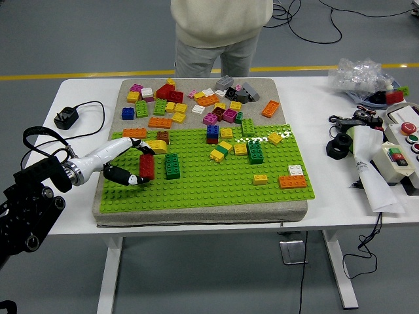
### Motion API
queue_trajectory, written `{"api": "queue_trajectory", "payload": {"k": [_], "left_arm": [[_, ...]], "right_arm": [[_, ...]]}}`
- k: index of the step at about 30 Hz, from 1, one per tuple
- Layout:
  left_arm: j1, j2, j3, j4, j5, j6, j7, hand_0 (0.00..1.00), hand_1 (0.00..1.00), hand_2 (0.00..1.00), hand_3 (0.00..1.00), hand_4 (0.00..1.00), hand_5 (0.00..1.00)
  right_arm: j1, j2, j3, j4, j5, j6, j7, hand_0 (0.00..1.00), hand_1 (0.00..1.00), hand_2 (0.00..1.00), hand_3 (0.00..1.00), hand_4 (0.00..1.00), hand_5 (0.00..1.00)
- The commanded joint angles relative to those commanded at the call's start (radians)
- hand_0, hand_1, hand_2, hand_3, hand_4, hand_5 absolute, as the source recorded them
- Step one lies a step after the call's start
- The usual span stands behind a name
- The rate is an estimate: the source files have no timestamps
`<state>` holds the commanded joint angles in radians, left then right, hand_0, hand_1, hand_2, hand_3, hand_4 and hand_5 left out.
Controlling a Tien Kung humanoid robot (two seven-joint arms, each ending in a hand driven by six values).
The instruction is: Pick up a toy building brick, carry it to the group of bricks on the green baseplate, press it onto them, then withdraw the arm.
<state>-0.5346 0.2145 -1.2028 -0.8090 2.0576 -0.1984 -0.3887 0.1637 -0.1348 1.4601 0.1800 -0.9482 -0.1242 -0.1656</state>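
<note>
**Left hand carrying a red brick over the green baseplate**

Starting at the far left: a black power adapter [65, 118] with its cable sits on the white surface [327, 190], well apart from the bricks. Below it the robot's left arm comes in from the lower-left corner, and the left hand [124, 163] is out over the left part of the green baseplate [216, 183]. Its fingers are clamped around a red brick [147, 166], which stands upright, thumb low on the near side and the other fingers up top. I can't tell if the brick is touching the studs or just above them.

Just to the right of it is a dark green brick [172, 165] standing on the plate, close beside the red one. Behind the hand there's a yellow curved brick [157, 146] and an orange brick [134, 133] near the plate's back edge.

Toward the middle, a loose pile of mixed bricks [196, 101] covers the grey mat behind the baseplate. On the plate itself there's a small cluster around another green brick [255, 152], and further right an orange and white pair [292, 178].

A person [219, 33] in a cream top stands at the far side, hands not visible.

Far right: a control box with a red button [402, 147] and a crumpled plastic bag [360, 73].
</note>
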Motion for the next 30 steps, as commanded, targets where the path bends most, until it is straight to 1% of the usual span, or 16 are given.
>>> {"api": "queue_trajectory", "payload": {"k": [4,10,16,17,22,23,28,29,30], "left_arm": [[0.011,-0.009,0.01,-0.002,0.001,0.0,0.003,0.922,0.807,0.577,0.638,0.673,0.068],[0.022,-0.013,0.031,-0.002,0.001,0.002,0.005,0.925,0.807,0.578,0.637,0.674,0.069],[0.02,-0.013,0.042,0.008,0.001,0.004,0.002,0.932,0.81,0.586,0.648,0.685,0.074],[0.018,-0.013,0.043,0.011,0.0,0.004,0.0,0.95,0.817,0.612,0.683,0.718,0.089],[0.014,-0.013,0.045,0.017,-0.001,0.003,-0.004,0.95,0.817,0.612,0.683,0.718,0.089],[0.013,-0.013,0.045,0.017,-0.001,0.002,-0.004,0.991,0.834,0.663,0.798,0.787,0.118],[0.015,-0.013,0.05,0.015,0.001,-0.008,-0.004,0.991,0.834,0.663,0.798,0.787,0.118],[0.016,-0.013,0.05,0.013,0.002,-0.01,-0.004,0.998,0.845,0.691,0.83,0.819,0.136],[0.016,-0.013,0.051,0.013,0.002,-0.011,-0.004,0.998,0.845,0.691,0.83,0.819,0.136]], "right_arm": [[0.001,0.0,-0.001,0.0,0.001,0.0,0.001,0.8,0.744,0.762,0.723,0.908,0.551],[0.001,0.0,-0.002,0.0,0.002,0.001,0.001,0.8,0.745,0.761,0.722,0.908,0.551],[-0.001,-0.001,-0.002,0.0,0.002,0.002,-0.002,0.799,0.744,0.761,0.721,0.908,0.551],[0.0,-0.001,-0.003,0.0,0.003,0.002,-0.002,0.8,0.744,0.761,0.721,0.908,0.551],[0.0,0.0,-0.004,0.0,0.004,0.001,-0.002,0.8,0.744,0.761,0.721,0.908,0.551],[0.0,0.0,-0.005,0.0,0.005,0.001,-0.002,0.8,0.745,0.761,0.722,0.908,0.551],[0.0,0.001,-0.007,0.0,0.006,-0.001,-0.001,0.8,0.745,0.761,0.722,0.908,0.551],[0.0,0.001,-0.007,0.0,0.006,-0.001,-0.001,0.799,0.744,0.761,0.722,0.908,0.55],[0.0,0.001,-0.007,0.0,0.006,-0.001,-0.001,0.799,0.744,0.761,0.722,0.908,0.55]]}}
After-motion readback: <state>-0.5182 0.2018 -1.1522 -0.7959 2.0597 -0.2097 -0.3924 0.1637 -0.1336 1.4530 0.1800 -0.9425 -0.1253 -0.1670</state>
